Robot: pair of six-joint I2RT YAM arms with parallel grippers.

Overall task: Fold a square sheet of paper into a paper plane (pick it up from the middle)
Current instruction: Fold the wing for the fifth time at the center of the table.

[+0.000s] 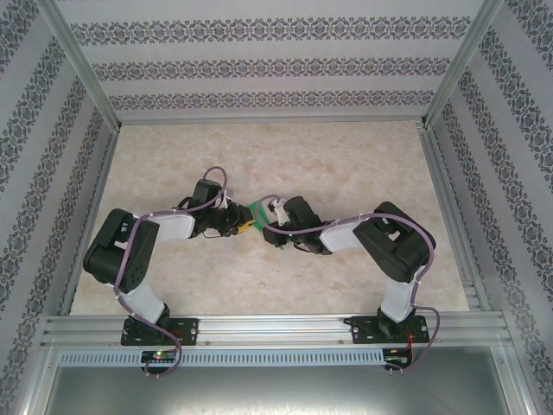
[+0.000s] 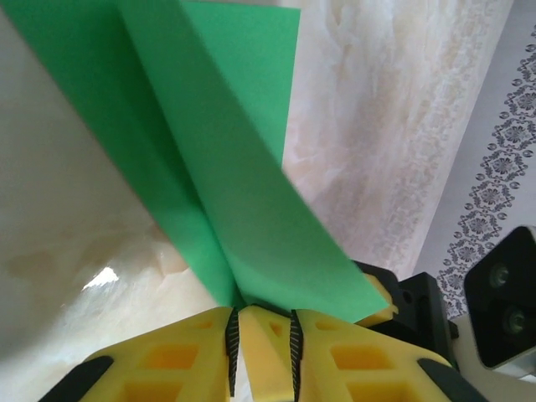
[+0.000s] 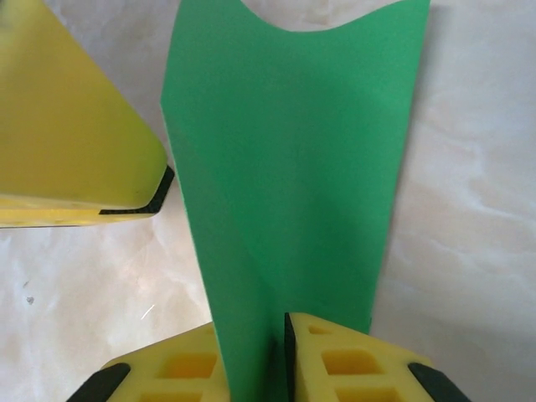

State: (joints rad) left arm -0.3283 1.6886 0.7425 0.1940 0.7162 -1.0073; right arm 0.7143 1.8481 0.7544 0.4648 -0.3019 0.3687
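Note:
The square sheet of paper [image 1: 257,210] is bright green and folded along a lengthwise crease, and it hangs above mid-table where the two arms meet tip to tip. In the left wrist view the paper [image 2: 243,167] fans upward from its crease, which ends in the left gripper [image 2: 262,311] at the left pad. A yellow wedge fills the space between the pads. In the right wrist view the paper [image 3: 285,167] runs down between the fingers of the right gripper [image 3: 251,322], with a thin dark gap beside the right pad. It hides the left pad.
Marble-patterned tabletop [image 1: 346,164] lies all around the grippers. Patterned walls and aluminium posts enclose it, with a rail [image 1: 276,327] along the near edge. A left-gripper finger [image 3: 67,126] looms at the upper left of the right wrist view.

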